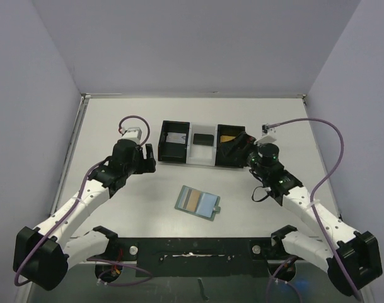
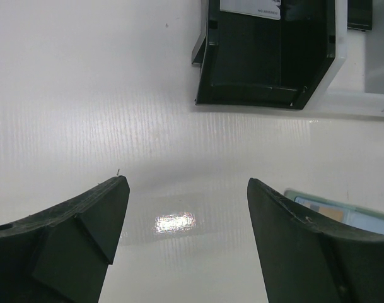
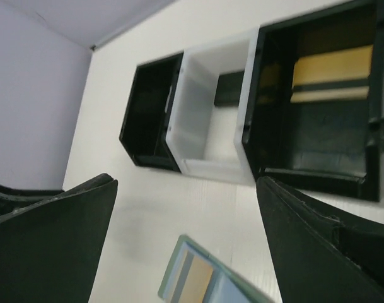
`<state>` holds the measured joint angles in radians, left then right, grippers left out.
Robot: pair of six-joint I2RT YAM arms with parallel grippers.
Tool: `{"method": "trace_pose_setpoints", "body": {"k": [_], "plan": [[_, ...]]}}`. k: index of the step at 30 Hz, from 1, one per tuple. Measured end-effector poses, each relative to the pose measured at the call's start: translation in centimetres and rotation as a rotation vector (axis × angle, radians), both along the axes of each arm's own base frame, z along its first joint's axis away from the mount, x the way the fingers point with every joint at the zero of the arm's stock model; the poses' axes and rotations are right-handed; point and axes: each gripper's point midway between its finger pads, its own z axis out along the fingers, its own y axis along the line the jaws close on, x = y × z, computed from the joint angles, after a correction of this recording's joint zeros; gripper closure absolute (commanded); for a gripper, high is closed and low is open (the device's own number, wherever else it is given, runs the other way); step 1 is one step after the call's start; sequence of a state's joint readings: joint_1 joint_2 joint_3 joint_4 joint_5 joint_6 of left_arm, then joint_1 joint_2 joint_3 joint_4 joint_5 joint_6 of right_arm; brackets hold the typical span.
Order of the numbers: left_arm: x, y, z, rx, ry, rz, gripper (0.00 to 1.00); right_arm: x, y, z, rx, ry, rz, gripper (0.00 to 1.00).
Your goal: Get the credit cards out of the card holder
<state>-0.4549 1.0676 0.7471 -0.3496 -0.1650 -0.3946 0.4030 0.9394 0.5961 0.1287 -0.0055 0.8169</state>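
The card holder (image 1: 207, 205) lies open on the table in front of both arms, grey-green at the rim and pale blue inside. A tan credit card (image 1: 192, 201) shows in its left pocket. My left gripper (image 1: 151, 158) hangs open and empty by the tray's left end, up and left of the holder. My right gripper (image 1: 240, 150) is open and empty over the tray's right compartment. In the right wrist view the card holder (image 3: 179, 281) and its tan card (image 3: 198, 281) sit low between the wide fingers of the gripper (image 3: 186, 183). In the left wrist view the gripper (image 2: 186, 189) is open over bare table, with a corner of the holder (image 2: 343, 211) at the right.
A three-compartment tray (image 1: 161, 144) stands at the back. A white card (image 1: 174, 137) lies in its left black part, a black card (image 1: 204, 139) in the clear middle, and a gold card (image 3: 333, 72) in the right black part. Walls enclose the table.
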Motion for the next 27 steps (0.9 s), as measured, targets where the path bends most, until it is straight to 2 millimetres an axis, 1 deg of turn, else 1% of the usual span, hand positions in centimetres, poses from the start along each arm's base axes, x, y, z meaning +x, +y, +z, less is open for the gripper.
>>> {"method": "trace_pose_setpoints", "body": {"k": [1, 3, 4, 8, 10, 14, 17, 22, 24, 27], "plan": [[0.1, 0.1, 0.0, -0.002, 0.000, 0.007, 0.23, -0.2, 0.8, -1.1, -0.001, 0.061, 0.000, 0.02], [0.1, 0.3, 0.0, -0.004, 0.000, 0.017, 0.23, -1.1, 2.8, -2.7, -0.019, 0.142, 0.017, 0.02], [0.2, 0.4, 0.0, -0.004, 0.000, 0.023, 0.23, -2.2, 4.4, -3.7, -0.041, 0.192, 0.034, 0.02], [0.5, 1.0, 0.1, -0.003, -0.003, 0.054, 0.23, -5.6, 7.6, -6.9, -0.141, 0.319, 0.047, 0.02], [0.6, 1.5, 0.1, -0.001, -0.005, 0.075, 0.23, -7.0, 8.6, -8.7, -0.209, 0.367, 0.041, 0.02], [0.9, 2.1, 0.1, -0.003, -0.006, 0.105, 0.23, -8.6, 9.8, -11.2, -0.304, 0.392, 0.041, 0.02], [1.0, 2.3, 0.1, -0.007, -0.006, 0.116, 0.23, -9.6, 11.5, -12.8, -0.338, 0.399, 0.086, 0.00], [1.0, 2.3, -0.2, -0.004, 0.003, 0.118, 0.23, -10.0, 13.2, -15.4, -0.388, 0.458, 0.100, 0.00], [1.1, 2.3, -0.4, -0.002, 0.010, 0.117, 0.23, -10.2, 13.7, -16.1, -0.387, 0.478, 0.112, 0.00], [1.1, 2.2, -0.7, -0.002, 0.023, 0.112, 0.23, -11.0, 14.7, -16.8, -0.356, 0.498, 0.156, 0.02]]}}
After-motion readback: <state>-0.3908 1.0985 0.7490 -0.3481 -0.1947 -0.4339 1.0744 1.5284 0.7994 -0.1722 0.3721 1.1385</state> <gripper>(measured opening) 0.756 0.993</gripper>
